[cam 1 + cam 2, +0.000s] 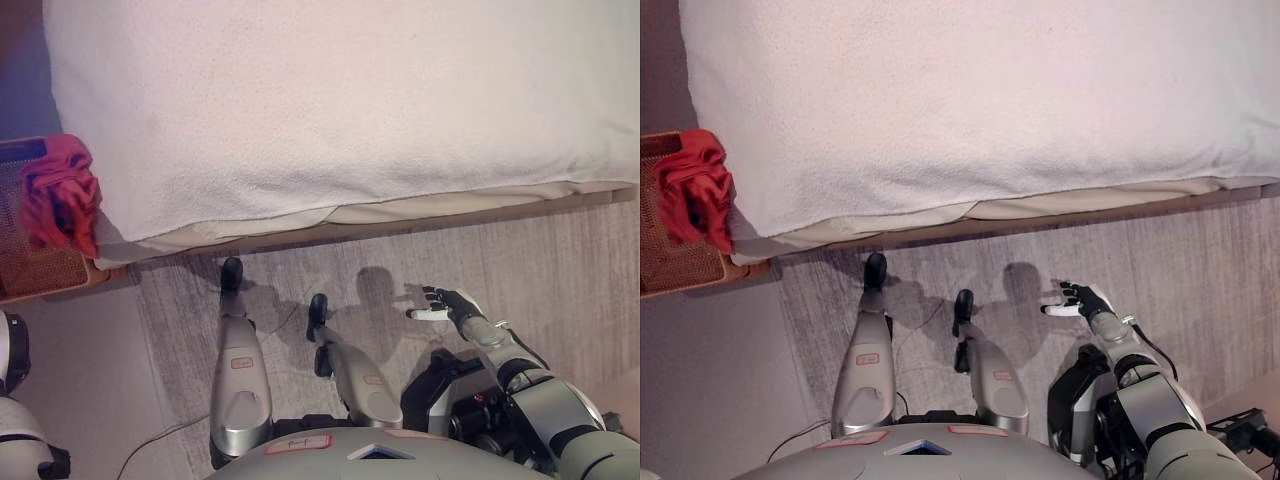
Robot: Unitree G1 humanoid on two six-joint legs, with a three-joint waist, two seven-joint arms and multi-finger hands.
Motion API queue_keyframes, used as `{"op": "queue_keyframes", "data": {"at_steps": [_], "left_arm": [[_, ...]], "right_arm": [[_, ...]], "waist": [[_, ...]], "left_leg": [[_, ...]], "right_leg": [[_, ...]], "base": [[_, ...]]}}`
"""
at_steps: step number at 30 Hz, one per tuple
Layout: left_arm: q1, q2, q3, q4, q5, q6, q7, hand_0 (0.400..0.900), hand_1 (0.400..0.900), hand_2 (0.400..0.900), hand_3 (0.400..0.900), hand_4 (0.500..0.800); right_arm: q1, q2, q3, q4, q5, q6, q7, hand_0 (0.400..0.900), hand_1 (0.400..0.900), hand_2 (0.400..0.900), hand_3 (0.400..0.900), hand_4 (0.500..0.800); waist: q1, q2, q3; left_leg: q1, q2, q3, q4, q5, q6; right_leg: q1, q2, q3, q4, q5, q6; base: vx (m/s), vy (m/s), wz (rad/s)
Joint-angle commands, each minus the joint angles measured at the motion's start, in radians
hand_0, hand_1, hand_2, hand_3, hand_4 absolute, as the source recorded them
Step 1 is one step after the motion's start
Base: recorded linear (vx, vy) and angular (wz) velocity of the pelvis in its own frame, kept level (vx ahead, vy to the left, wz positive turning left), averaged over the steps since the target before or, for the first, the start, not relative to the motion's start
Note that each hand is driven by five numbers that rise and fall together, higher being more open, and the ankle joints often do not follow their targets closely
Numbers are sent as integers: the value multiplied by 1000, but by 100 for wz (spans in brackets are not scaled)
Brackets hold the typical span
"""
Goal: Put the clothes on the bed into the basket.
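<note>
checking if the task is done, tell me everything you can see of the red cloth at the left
The crumpled red cloth looks like soft fabric, bunched into folds with a darker patch near its top. It lies in the brown woven basket, draped over the basket's edge nearest the white-covered bed and touching the bedding's corner. No hand touches it.

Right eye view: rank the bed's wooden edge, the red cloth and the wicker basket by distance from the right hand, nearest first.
From the right hand:
1. Bed's wooden edge, just beyond the hand.
2. Red cloth, far left, draped on the basket's rim.
3. Wicker basket, far left; nearly level with the cloth.
</note>
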Motion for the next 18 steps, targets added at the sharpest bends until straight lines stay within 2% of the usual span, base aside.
{"op": "queue_keyframes", "data": {"at_steps": [1, 3, 5, 6, 7, 10, 11, 12, 13, 15, 16, 18], "left_arm": [[-34, 35, -7, 29, -42, -40, 60, 900, 900, 900, 900, 800], [-28, 12, -1, -7, -57, -57, 63, 900, 900, 900, 900, 800], [-3, -61, 3, -117, -102, -85, 54, 900, 900, 900, 900, 800], [4, -62, 8, -122, -102, -83, 55, 900, 900, 900, 900, 800], [29, -112, 4, -211, -107, -93, 56, 900, 900, 900, 900, 800], [123, -208, 30, -459, -140, -118, 41, 900, 900, 900, 900, 800], [134, -230, 38, -483, -153, -126, 36, 900, 900, 900, 900, 800], [134, -275, 19, -516, -178, -141, 25, 900, 900, 900, 900, 800], [134, -276, 19, -517, -177, -141, 25, 900, 900, 900, 900, 800], [115, -347, -12, -539, -194, -151, 18, 900, 900, 900, 900, 800], [114, -348, -12, -538, -194, -151, 18, 900, 900, 900, 900, 800], [99, -399, -51, -560, -196, -156, 6, 900, 900, 900, 900, 800]], "right_arm": [[85, -72, -8, 40, 28, 11, -22, 900, 900, 900, 900, 800], [88, -72, -13, 41, 29, 9, -27, 900, 900, 900, 900, 800], [93, -70, -20, 40, 34, 11, -31, 900, 900, 900, 900, 800], [95, -71, -19, 39, 33, 11, -31, 900, 900, 900, 900, 800], [97, -72, -25, 36, 36, 12, -35, 900, 900, 900, 900, 800], [103, -77, -39, 21, 36, 15, -38, 900, 900, 900, 900, 800], [103, -78, -43, 18, 35, 15, -37, 900, 900, 900, 900, 800], [100, -80, -51, 20, 30, 17, -41, 900, 900, 900, 900, 800], [101, -81, -52, 19, 30, 17, -41, 900, 900, 900, 900, 800], [95, -78, -52, 15, 22, 17, -47, 900, 900, 900, 900, 800], [95, -78, -53, 15, 22, 17, -47, 900, 900, 900, 900, 800], [95, -78, -56, 11, 20, 19, -53, 900, 900, 900, 900, 800]], "waist": [[-6, 12, -49], [-7, 17, -49], [-5, 25, -47], [-5, 26, -48], [-3, 30, -46], [1, 39, -40], [-1, 41, -39], [-8, 44, -39], [-7, 44, -39], [-21, 43, -40], [-20, 43, -39], [-33, 43, -45]], "left_leg": [[-115, 25, -53, 80, 8, -15], [-111, 23, -53, 78, 7, -16], [-106, 19, -54, 75, 8, -16], [-105, 19, -53, 75, 8, -16], [-102, 17, -53, 74, 8, -15], [-97, 11, -54, 75, 7, -14], [-94, 11, -53, 75, 7, -14], [-87, 12, -53, 71, 8, -14], [-85, 12, -52, 71, 8, -14], [-73, 17, -49, 64, 9, -12], [-72, 17, -48, 63, 9, -12], [-58, 20, -44, 59, 8, -10]], "right_leg": [[78, -110, 16, -15, 76, 85], [79, -110, 14, -13, 73, 85], [80, -110, 13, -9, 68, 83], [81, -110, 13, -8, 68, 83], [81, -110, 11, -5, 66, 83], [87, -110, 8, -1, 59, 79], [87, -109, 8, 1, 59, 77], [87, -108, 9, 2, 58, 77], [88, -108, 9, 2, 58, 77], [86, -106, 11, 4, 61, 77], [86, -105, 12, 4, 61, 77], [85, -104, 15, 8, 59, 77]], "base": [[0, 0, 0], [0, 0, 0], [-1, 3, 2], [0, 0, 0], [-3, -6, 4], [-2, -3, 4], [-19, 12, -4], [-16, 7, -4], [-13, 1, -5], [-10, -3, -7], [-8, -2, -9], [3, 7, -11]]}}
